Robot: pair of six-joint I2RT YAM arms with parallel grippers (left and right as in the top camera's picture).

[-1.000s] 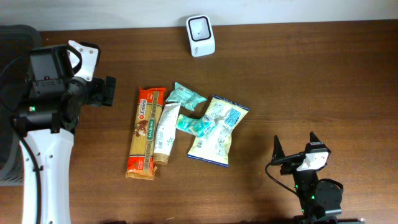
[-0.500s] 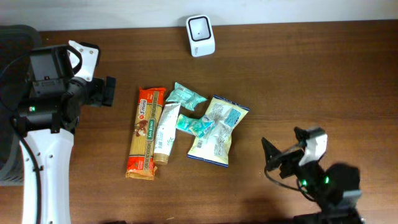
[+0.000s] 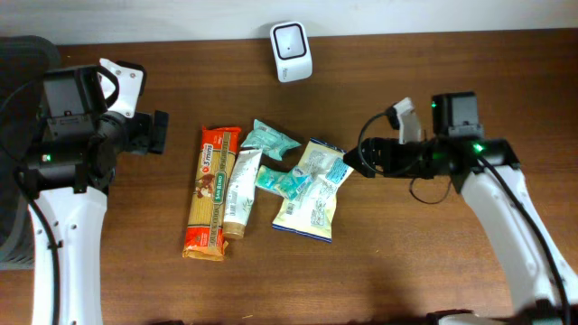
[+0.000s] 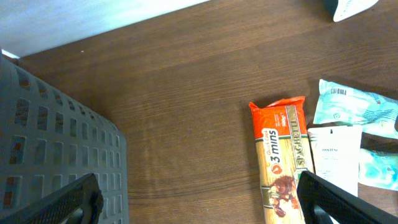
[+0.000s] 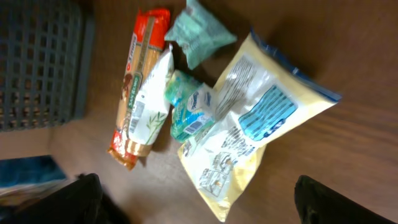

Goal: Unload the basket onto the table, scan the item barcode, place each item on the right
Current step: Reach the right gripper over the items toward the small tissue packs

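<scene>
Right gripper (image 3: 350, 165): fingers (image 5: 339, 202) spread wide, holding nothing, tips just beside the yellow bag (image 3: 312, 194).
Left gripper (image 3: 161, 133): fingers (image 4: 71, 202) spread wide, empty, left of the pasta packet (image 3: 209, 194).
Scanner (image 3: 291, 40): far table edge, apart from both.

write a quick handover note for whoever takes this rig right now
Left gripper: open, empty, left of the pile.
Right gripper: open, empty, at the right edge of the yellow snack bag; contact unclear.
Items: spaghetti pack, Pantene tube, upper teal packet, lower teal packet and the bag lie clustered mid-table. Barcode scanner stands at the far edge.
Done: nothing lifted yet.
Left: grasp an item, show its barcode to the scanner.
</scene>
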